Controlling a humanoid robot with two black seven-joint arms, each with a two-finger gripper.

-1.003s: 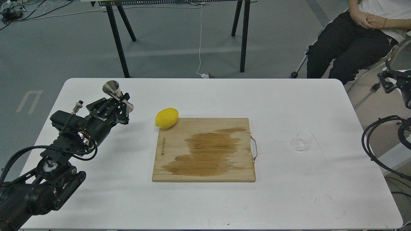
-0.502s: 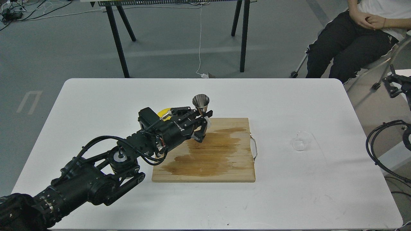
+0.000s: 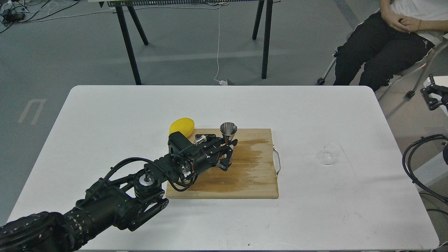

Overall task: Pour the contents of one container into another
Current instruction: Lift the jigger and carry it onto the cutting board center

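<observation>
Lemon (image 3: 181,127) sitting at board's (image 3: 252,185) far-left corner. My left gripper (image 3: 226,151) pinching jigger (image 3: 228,132) at waist, fingers holding it upright over board, mouth up to receive. Clear cup (image 3: 328,154) waiting on worktop (image 3: 105,112), well right. Right gripper (image 3: 434,96) idling at edge; fingers' state unclear.

My left arm reaches in from the lower left, its gripper (image 3: 226,149) clamped around something. My right gripper (image 3: 434,98) sits at the far right edge, its fingers indistinct.
</observation>
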